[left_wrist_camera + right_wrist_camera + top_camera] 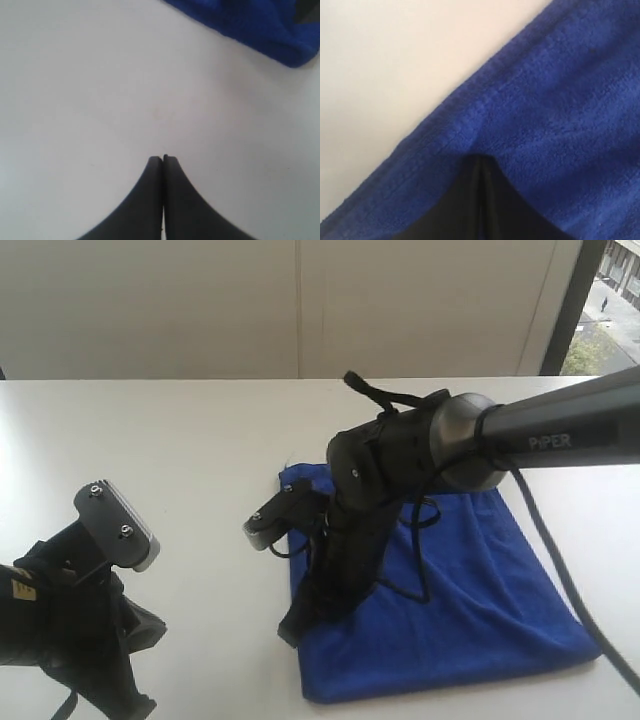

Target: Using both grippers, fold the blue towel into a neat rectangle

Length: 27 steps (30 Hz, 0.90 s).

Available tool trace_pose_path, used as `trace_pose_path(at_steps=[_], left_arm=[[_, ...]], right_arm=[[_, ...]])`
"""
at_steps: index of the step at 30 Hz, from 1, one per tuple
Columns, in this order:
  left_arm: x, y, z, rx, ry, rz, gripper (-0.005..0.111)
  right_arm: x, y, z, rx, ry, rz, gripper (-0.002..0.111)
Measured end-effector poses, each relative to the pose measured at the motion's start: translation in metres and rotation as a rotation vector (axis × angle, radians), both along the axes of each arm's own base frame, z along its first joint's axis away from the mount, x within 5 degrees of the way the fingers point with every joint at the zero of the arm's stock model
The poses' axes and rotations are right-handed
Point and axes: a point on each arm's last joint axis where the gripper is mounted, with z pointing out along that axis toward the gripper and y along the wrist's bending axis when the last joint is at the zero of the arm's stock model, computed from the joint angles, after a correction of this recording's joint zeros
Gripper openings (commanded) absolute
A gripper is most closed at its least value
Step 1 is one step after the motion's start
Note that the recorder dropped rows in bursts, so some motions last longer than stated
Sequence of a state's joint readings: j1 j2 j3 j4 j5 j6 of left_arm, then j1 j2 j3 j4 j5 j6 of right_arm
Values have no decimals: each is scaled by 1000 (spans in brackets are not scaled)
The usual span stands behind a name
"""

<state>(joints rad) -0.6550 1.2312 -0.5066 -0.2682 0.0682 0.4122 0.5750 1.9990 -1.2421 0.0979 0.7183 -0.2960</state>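
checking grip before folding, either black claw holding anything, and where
Nothing visibly held: left gripper shut over white table; right gripper shut over blue microfibre towel.

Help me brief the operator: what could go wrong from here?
The right gripper is shut with its tips at the blue towel near the hem; moving could drag and bunch it. The left gripper is shut over the table, apart from the towel, so a fold may skew. The cable hanging over the cloth might snag.

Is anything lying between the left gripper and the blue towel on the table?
Nothing visible. Only bare white tabletop separates the shut black left gripper from the deep-blue microfibre towel; the black right gripper is directly over the towel.
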Motion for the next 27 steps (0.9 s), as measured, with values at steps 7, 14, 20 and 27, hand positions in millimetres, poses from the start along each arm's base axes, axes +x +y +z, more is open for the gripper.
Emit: trace_pose_path(at_steps=[7,14,20,27], left_arm=[[0,0,0,0,0,0,0],[0,0,0,0,0,0,0],[0,0,0,-2,-4,1,0],[10,-2,8,-96,-85,95,0]], right_arm=[[-7,29,2,51,-40,48,0],[-4,56,14,163,-76,61,0],[0,60,32,172,-142,97,0],[7,21,76,7,-289,17,0]])
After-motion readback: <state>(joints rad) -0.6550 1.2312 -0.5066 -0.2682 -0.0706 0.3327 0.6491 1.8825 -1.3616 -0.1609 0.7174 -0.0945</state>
